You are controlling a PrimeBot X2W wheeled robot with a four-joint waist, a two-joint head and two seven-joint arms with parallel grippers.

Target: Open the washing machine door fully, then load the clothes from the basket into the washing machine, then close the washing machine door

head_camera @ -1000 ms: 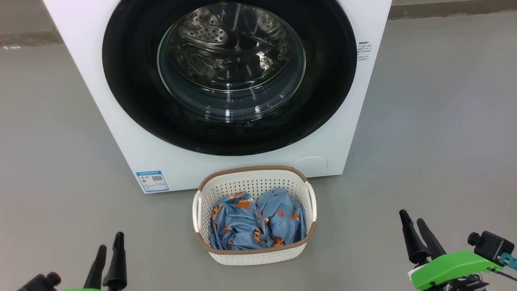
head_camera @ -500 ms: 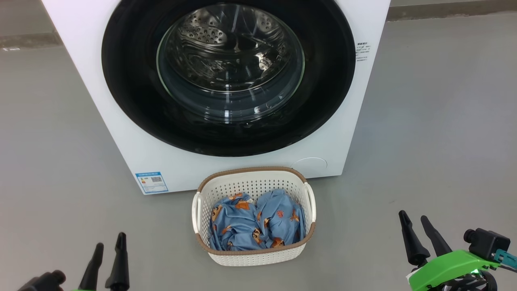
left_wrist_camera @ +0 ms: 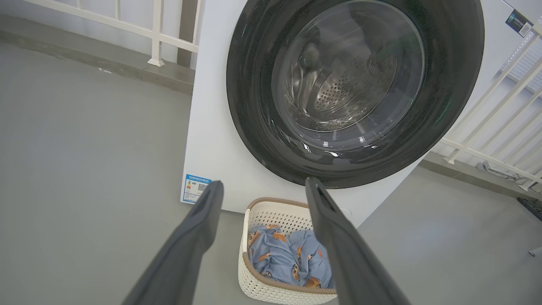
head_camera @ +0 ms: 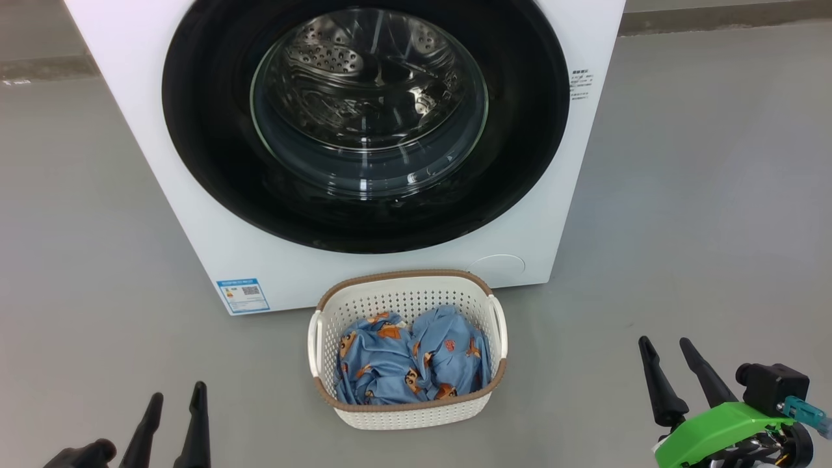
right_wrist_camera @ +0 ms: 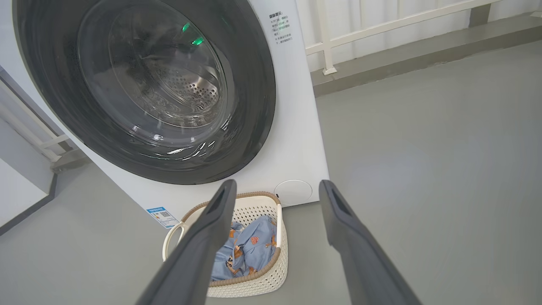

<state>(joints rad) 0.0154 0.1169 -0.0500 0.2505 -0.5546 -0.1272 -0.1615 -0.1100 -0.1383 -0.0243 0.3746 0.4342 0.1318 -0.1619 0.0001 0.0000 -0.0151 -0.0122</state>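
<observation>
Washing machine door (head_camera: 367,123): closed flat against the front, wide glossy black rim, clear bowl window at ctr. Perforated steel drum (head_camera: 331,58) shows through the glass; no fabric seen inside.

Washing machine (head_camera: 195,247): white front-loader on the grey floor (head_camera: 682,195). Blue energy label (head_camera: 242,296) at its lower L corner in the head view, round lower cover (head_camera: 497,264) at lower R, small text sticker (head_camera: 580,84) on the R edge beside the door.

Basket (head_camera: 403,275): cream perforated, brown rim, upright on the floor directly below the door, just in front of the machine. Can't tell if it touches the front panel. Far R corner sits near the round cover.

Clothes (head_camera: 409,357): light-blue w/ orange-brown figures, crumpled in a heap inside the basket, below rim level.

Left gripper (head_camera: 177,390): low at bottom L of the head view, fingers spread wide, nothing between them. Well apart from the basket, on its L side.

Right gripper (head_camera: 663,340): bottom R, on a green mount (head_camera: 721,429), fingers also spread wide, holding nothing. Well apart from the basket, to its R.

Both wrist views look along the parted fingers toward door and basket. White railing (left_wrist_camera: 156,34) stands behind the machine.
</observation>
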